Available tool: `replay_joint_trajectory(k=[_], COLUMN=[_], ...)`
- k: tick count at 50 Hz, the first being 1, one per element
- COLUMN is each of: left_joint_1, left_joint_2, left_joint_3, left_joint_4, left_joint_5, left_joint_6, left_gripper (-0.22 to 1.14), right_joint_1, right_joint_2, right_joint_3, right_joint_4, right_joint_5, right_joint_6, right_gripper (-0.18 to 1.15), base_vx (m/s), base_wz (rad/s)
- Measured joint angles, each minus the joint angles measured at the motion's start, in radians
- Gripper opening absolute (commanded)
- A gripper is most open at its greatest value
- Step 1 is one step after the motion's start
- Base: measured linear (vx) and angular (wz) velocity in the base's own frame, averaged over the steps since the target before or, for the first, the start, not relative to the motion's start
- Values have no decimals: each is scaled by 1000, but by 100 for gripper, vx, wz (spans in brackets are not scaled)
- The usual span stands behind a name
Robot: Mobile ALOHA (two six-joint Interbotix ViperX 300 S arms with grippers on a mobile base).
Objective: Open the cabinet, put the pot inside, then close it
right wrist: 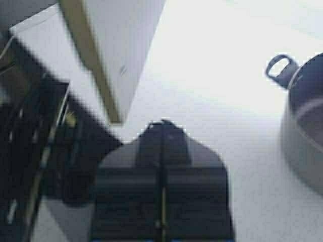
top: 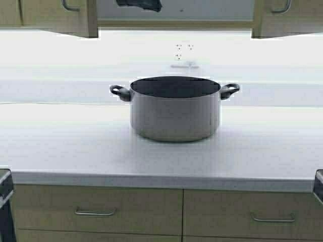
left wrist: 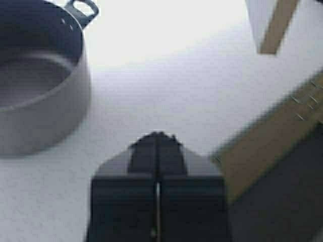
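We see the pot (top: pixel 174 108) standing upright in the middle of the white tabletop (top: pixel 60 146), its dark inside facing up and a black loop handle sticking out at each side. Above it, the cabinet (top: pixel 55 17) hangs with both doors swung open toward us: the left door shows at the upper left of the high view, the right door (top: pixel 287 17) at the upper right, and the pale interior lies between them. Below the tabletop's front edge run the base drawers (top: pixel 96 212) with horizontal handles.

Our left hand (left wrist: pixel 157 137) has its fingers pressed together, holding nothing; it hovers over the bare tabletop near the front edge, with the pot off to one side and apart from it. Our right hand (right wrist: pixel 162 125) is likewise closed and empty, poised over the tabletop on the pot's other side, not touching it. In the high view the left hand shows as a dark shape at the top middle, and the right hand is out of view.
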Motion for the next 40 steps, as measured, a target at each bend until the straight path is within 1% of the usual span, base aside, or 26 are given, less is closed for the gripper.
replay_joint_trajectory(k=[10, 15, 22, 26, 31, 40], left_joint_1=[8, 51, 130, 158, 175, 193], left_joint_2=[163, 241, 314, 322, 305, 238], left_joint_3=[-95, -146, -190, -190, -166, -92], left_joint_4=[2, 2, 0, 2, 6, 2], left_joint_5=[-183, -221, -232, -233, -238, -247], left_joint_6=[-2, -18, -52, -63, -64, -64], left_gripper=[3, 3, 3, 3, 3, 3], right_joint_1=[3, -2, -69, -115, -163, -227], right_joint_2=[161, 233, 296, 298, 275, 163], right_joint_3=[-80, -104, -117, -106, -58, 29], right_joint_4=[-66, -74, -75, -75, -77, -78], right_joint_5=[-124, -175, -192, -195, -195, -195], right_joint_6=[18, 18, 18, 18, 15, 18], right_gripper=[8, 8, 8, 8, 8, 8], base_vx=[0, 0, 0, 0, 1, 1], base_wz=[0, 0, 0, 0, 0, 1])
